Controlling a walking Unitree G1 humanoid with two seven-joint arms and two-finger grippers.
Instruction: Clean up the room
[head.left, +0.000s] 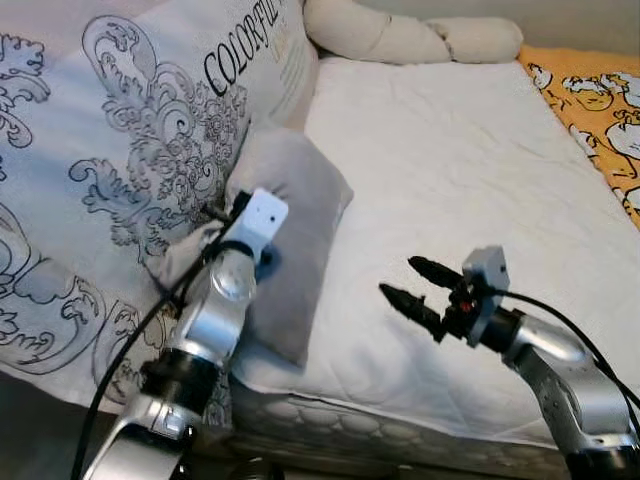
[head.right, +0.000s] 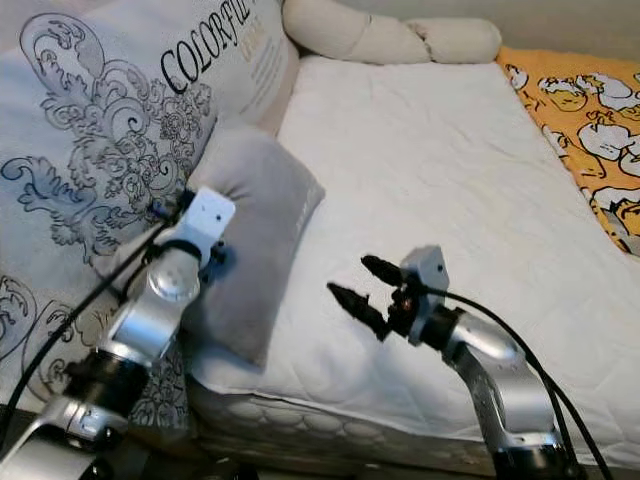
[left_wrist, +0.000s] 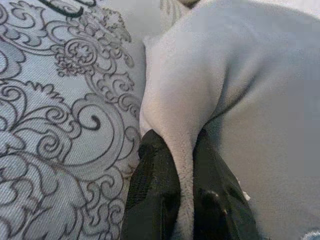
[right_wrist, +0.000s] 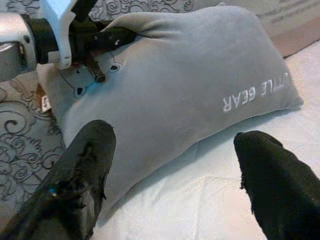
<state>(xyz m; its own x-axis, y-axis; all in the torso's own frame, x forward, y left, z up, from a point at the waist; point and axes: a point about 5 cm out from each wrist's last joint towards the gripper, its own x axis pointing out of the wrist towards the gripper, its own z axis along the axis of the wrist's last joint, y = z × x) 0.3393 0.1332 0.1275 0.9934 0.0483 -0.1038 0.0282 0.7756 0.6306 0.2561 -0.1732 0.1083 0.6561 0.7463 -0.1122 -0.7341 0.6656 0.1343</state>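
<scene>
Soft grey plush pillow (right_wrist: 190, 95) lies on the quilted white bed (head.left: 470, 200), its edge pinched in the left gripper (left_wrist: 182, 200), jaws clenched on the fabric. Right gripper (head.left: 410, 285) hovers beside it, jaws spread, empty.

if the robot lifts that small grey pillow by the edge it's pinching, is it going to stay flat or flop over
Probably flop. The grey pillow looks soft: its edge bunches into a fold between the left tool fingers. It likely weighs little for its bulk, so one pinch may carry it, though plush fabric could slip. Held by one edge, the rest would likely sag toward the white mattress. The right tool hovers open nearby.
</scene>
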